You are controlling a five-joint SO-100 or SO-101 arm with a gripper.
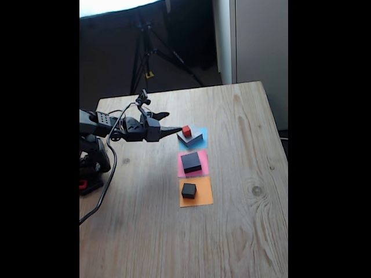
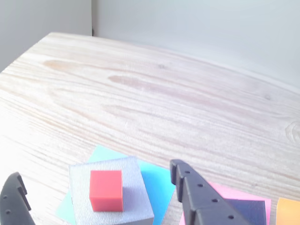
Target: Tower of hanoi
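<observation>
Nearest the lens in the wrist view, the gripper [image 2: 93,187] is standing spread, 1 fingertip [image 2: 16,187] rising at the lower left edge and the other finger [image 2: 197,197] reaching in from the lower right. Between those 2 fingers the tiny red cube [image 2: 106,190] is sitting on the large flat grey block [image 2: 133,199], and nothing is being pinched. That is the relation the coming move is hanging on: the cube is lying straight ahead of the open fingers and lower than their tips, about midway between them, so a short reach forward and down should bracket it. Its faces are looking roughly square to the gap, so little wrist turn seems needed.

Beneath the grey block the blue paper square [image 2: 157,185] is showing, with the pink square [image 2: 234,194] just beside it.

From the fixed view, the gripper [image 1: 173,131] is hovering just left of the red cube [image 1: 186,131], tips nearly at it. The medium black block [image 1: 191,162] and the small black cube [image 1: 188,190] are lying nearer the camera on their own squares, apart from the arm. Beyond, the wooden table [image 1: 243,110] is stretching away.
</observation>
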